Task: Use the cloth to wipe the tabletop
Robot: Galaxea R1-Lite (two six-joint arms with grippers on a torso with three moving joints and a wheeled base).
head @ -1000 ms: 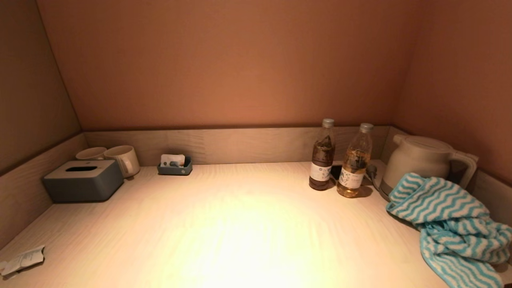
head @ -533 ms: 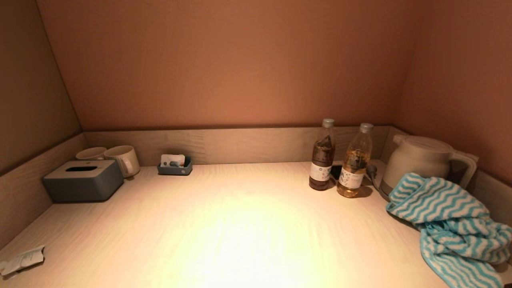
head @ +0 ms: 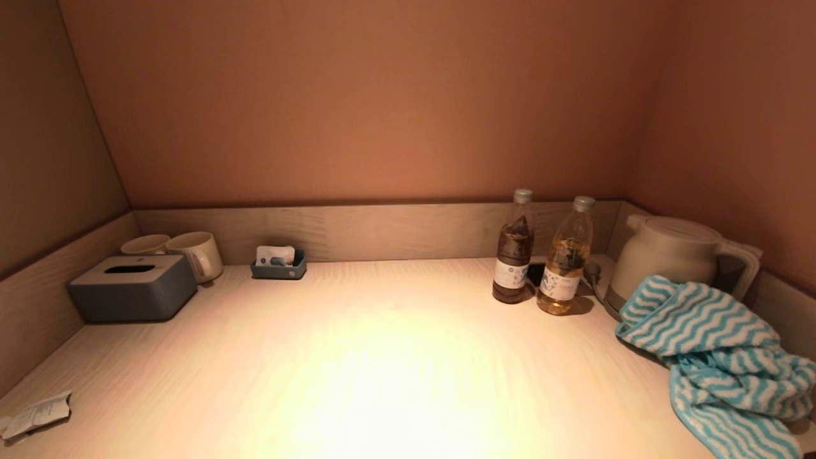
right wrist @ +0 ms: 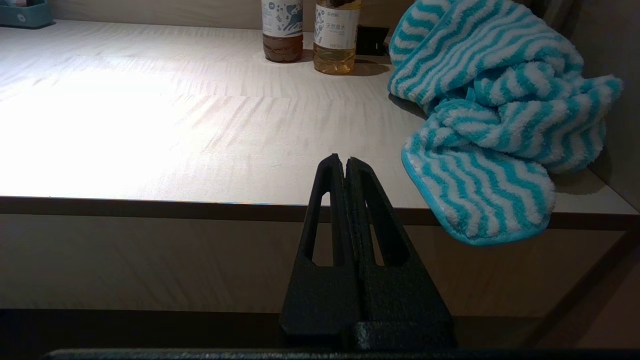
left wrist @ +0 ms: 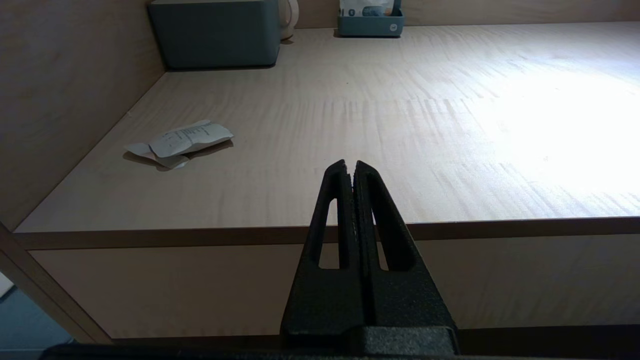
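Note:
A teal-and-white striped cloth (head: 720,350) lies bunched at the right end of the pale wooden tabletop (head: 382,357), against the kettle, with one corner hanging over the front edge (right wrist: 490,210). Neither gripper shows in the head view. My right gripper (right wrist: 345,160) is shut and empty, in front of and above the table's front edge, a little left of the cloth. My left gripper (left wrist: 349,165) is shut and empty, likewise before the front edge at the left part of the table.
Two bottles (head: 513,248) (head: 564,258) and a white kettle (head: 669,255) stand at the back right. A grey tissue box (head: 131,287), two mugs (head: 194,252) and a small blue tray (head: 278,262) stand at the back left. A crumpled paper (head: 35,414) lies front left.

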